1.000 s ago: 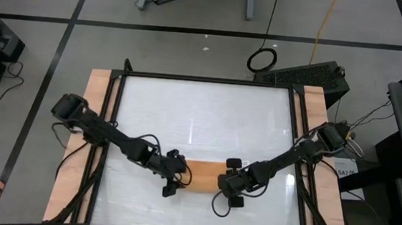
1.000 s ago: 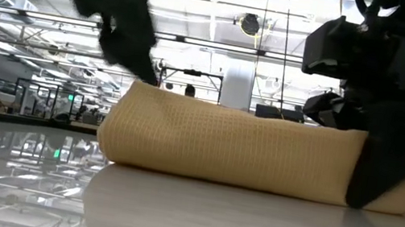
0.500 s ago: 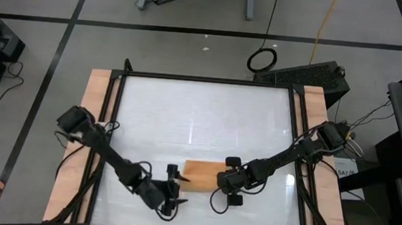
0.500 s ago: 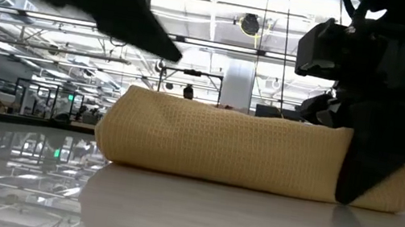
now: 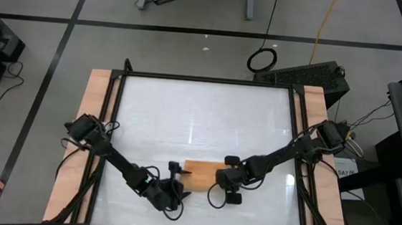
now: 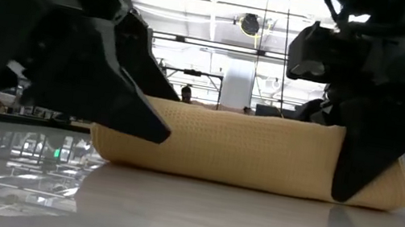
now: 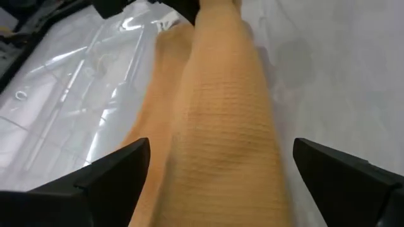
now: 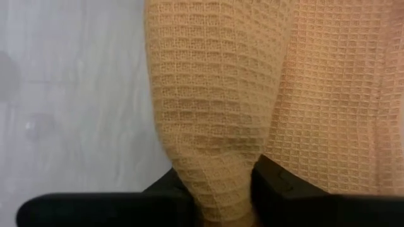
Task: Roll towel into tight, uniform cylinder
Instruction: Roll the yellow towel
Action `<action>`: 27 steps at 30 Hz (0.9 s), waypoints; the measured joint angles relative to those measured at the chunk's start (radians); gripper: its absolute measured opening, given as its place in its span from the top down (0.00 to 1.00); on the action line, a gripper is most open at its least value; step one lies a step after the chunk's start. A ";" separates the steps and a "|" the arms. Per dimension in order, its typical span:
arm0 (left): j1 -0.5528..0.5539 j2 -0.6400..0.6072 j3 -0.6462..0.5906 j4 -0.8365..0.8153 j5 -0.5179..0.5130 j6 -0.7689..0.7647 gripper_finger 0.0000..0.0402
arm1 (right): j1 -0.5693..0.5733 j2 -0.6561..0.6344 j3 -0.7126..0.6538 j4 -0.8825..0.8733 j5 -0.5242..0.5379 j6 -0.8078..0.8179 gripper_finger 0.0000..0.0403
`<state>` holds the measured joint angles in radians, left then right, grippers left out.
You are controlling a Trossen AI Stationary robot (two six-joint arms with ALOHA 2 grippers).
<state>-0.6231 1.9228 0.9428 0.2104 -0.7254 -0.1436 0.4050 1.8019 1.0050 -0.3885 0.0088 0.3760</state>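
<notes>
The orange-tan towel (image 5: 200,168) lies rolled into a short thick roll on the white table top, its long side resting on the table (image 6: 246,149). My right gripper (image 5: 228,178) is at the roll's right end, shut on it. My left gripper (image 5: 175,181) is at the roll's left end, low over the table and open. In the left wrist view its two fingers (image 7: 113,173) stand wide apart on either side of the roll (image 7: 221,113), with a gap on each side. The white tag does not show. My right gripper pinches a rounded fold of the towel (image 8: 218,164) between its two fingers, at the roll's right end. The fingers (image 6: 367,156) slant down from the table's right side. The roll lies on the table, not lifted.
A black frame (image 5: 203,79) bounds the table top, with wooden strips (image 5: 97,104) along its left and right sides. The white surface far of the towel (image 5: 200,120) is bare. The room beyond shows in the low view.
My left gripper has come off the top of the roll's left end and swung toward the table's near edge. It has dropped to table height and now faces along the roll. The roll and my right gripper have shifted slightly toward the table's left.
</notes>
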 joint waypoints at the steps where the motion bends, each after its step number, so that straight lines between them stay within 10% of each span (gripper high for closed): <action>1: 0.007 0.000 0.000 -0.001 0.005 0.000 0.03 | -0.005 0.000 0.000 0.002 -0.011 0.000 0.83; 6: 0.046 -0.001 0.000 -0.010 0.083 -0.008 0.16 | -0.024 0.000 0.000 0.008 -0.064 0.000 0.83; 20: 0.159 -0.123 0.001 -0.128 0.441 -0.168 0.92 | -0.086 -0.020 -0.002 0.026 -0.313 -0.052 0.83; 27: 0.241 -0.165 0.002 -0.139 0.741 -0.352 0.85 | -0.110 -0.022 -0.002 0.030 -0.428 -0.075 0.83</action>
<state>-0.3821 1.7577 0.9451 0.0710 0.0161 -0.4958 0.2952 1.7802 1.0035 -0.3585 -0.4192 0.3010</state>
